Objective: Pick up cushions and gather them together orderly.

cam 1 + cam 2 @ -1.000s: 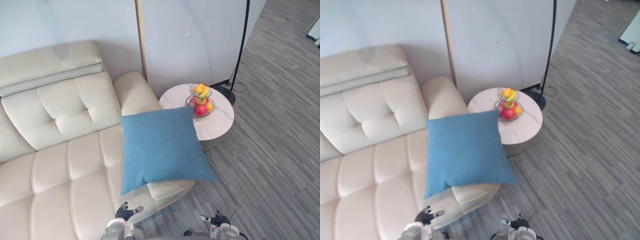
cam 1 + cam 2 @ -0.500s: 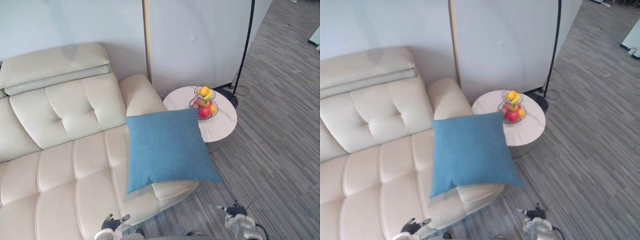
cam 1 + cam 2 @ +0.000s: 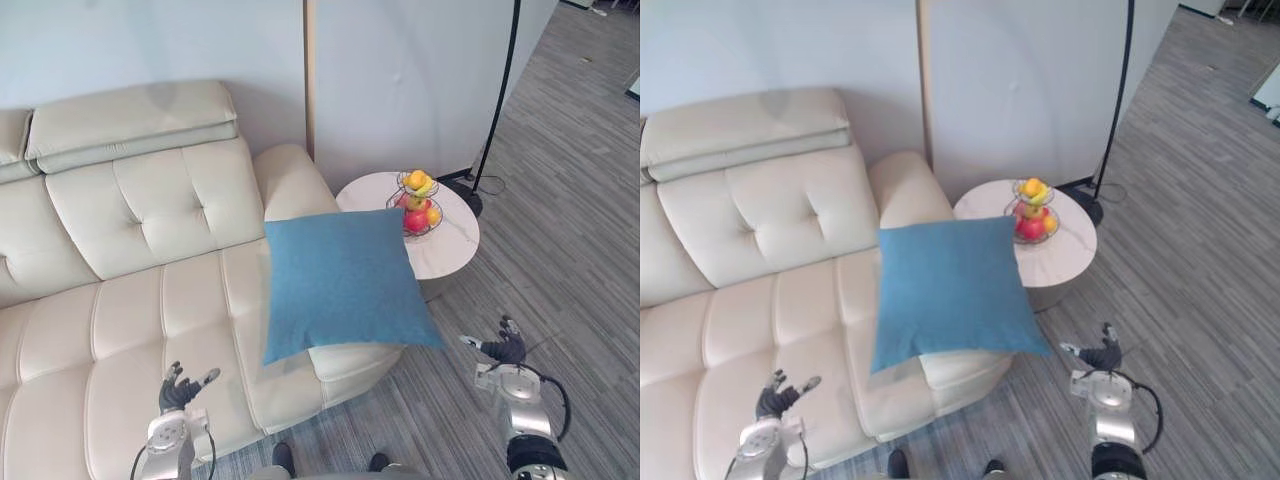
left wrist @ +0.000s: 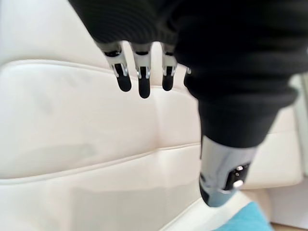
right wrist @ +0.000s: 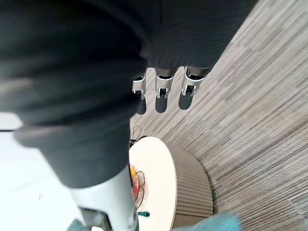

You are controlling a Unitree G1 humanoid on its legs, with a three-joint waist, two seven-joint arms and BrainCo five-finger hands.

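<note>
Both hands are sitting higher and wider apart than half a second ago: left hand (image 3: 180,390) is now hovering over the front of the sofa (image 3: 130,300) seat, right hand (image 3: 503,348) is hovering over the grey striped floor (image 3: 570,250) just off the sofa's right end. Camera is also showing more of the sofa's left side than before, so the whole scene is shifting, not the objects. Blue cushion (image 3: 345,280) is lying where it was, on the right end of the seat against the armrest, tilted, its lower right corner jutting past the seat edge. Neither hand is touching it; the right hand is near that corner, the left well apart from it. Left wrist view: fingers (image 4: 139,82) are hanging straight and spread over cream upholstery, holding nothing. Right wrist view: fingers (image 5: 163,91) are likewise extended and empty above the floor, with the small round side table (image 5: 168,183) beyond them. Wire fruit basket (image 3: 418,203) is standing on that table, beside a floor lamp pole (image 3: 500,90).
</note>
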